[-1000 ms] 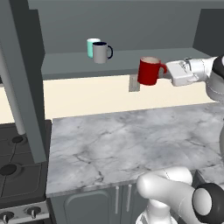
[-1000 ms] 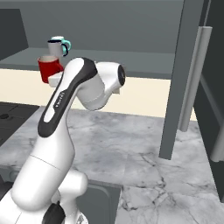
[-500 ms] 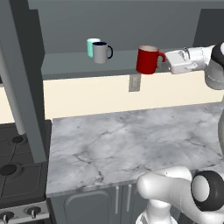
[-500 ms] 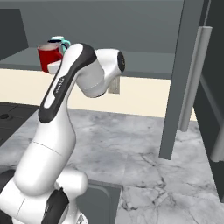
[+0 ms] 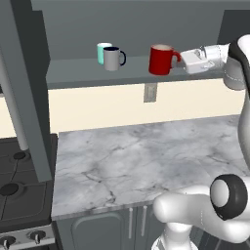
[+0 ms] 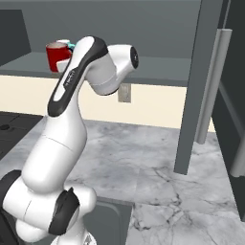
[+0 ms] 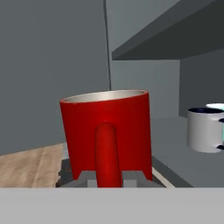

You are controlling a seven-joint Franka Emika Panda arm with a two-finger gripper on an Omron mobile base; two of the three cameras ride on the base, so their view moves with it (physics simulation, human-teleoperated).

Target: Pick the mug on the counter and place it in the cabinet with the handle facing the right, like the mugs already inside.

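While your gripper (image 5: 179,61) is clamped on the handle (image 7: 107,153), the mug (image 5: 161,59) hovers upper right at the cabinet (image 5: 73,73) shelf. Next, lower it, handle right.

The mug (image 5: 160,60) I hold is glossy red with a pale inside, its handle (image 7: 107,153) red too. Beside it I see a grey mug (image 5: 112,59) with a dark handle, then a teal mug (image 5: 102,51). The counter (image 5: 146,156) is white-grey marble with dark veins; the cabinet (image 5: 88,73) is dark grey.
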